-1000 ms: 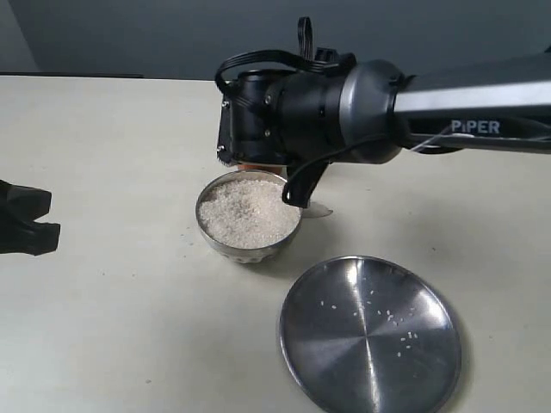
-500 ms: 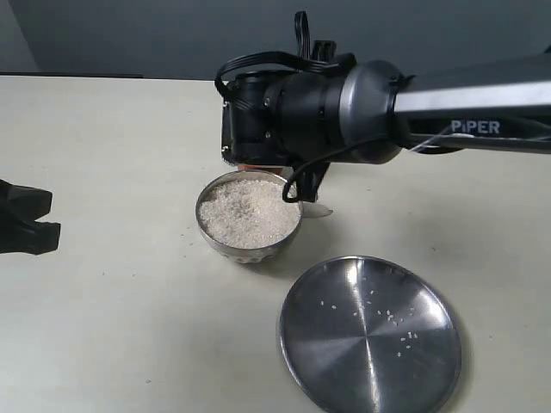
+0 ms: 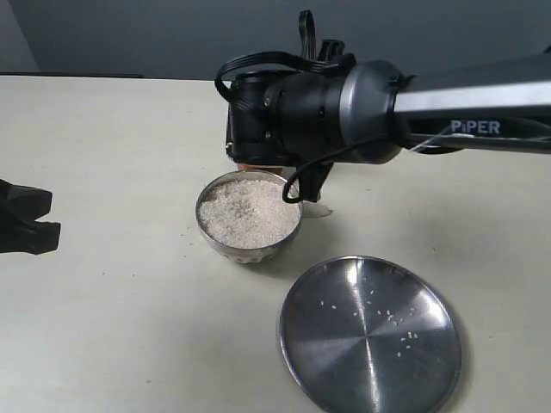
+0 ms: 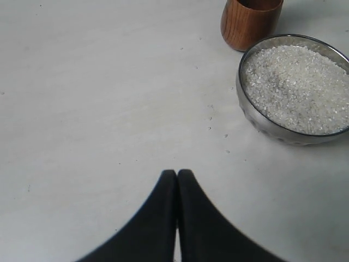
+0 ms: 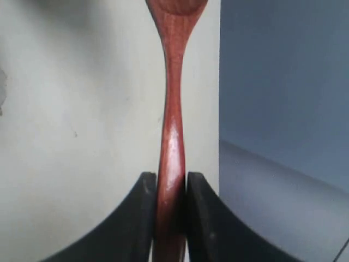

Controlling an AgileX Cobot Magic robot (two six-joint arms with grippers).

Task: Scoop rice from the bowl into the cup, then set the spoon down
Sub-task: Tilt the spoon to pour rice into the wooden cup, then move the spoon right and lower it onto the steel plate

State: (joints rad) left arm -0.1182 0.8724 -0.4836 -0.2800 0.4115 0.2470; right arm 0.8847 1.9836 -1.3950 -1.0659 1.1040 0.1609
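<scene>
While the right tool (image 5: 170, 183) is clamping the spoon (image 5: 172, 109) by its handle near the bowl (image 3: 248, 248), the rice is already tipped into the narrow cup (image 4: 251, 24) and the spoon is about to be set down, the left tool (image 4: 176, 177) idling clenched well apart

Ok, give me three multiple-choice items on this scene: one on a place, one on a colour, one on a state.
1. Where is the cup?
A. beside the bowl
B. inside the bowl
C. under the bowl

2. What colour is the spoon?
A. steel grey
B. reddish-brown
C. white

3. How is the right gripper?
A. open, empty
B. shut on the spoon
C. shut on the cup

Answers: 1 A, the left wrist view shows it standing next to the bowl's rim; 2 B, its handle is glossy reddish-brown; 3 B, both jaws press on the handle.
</scene>
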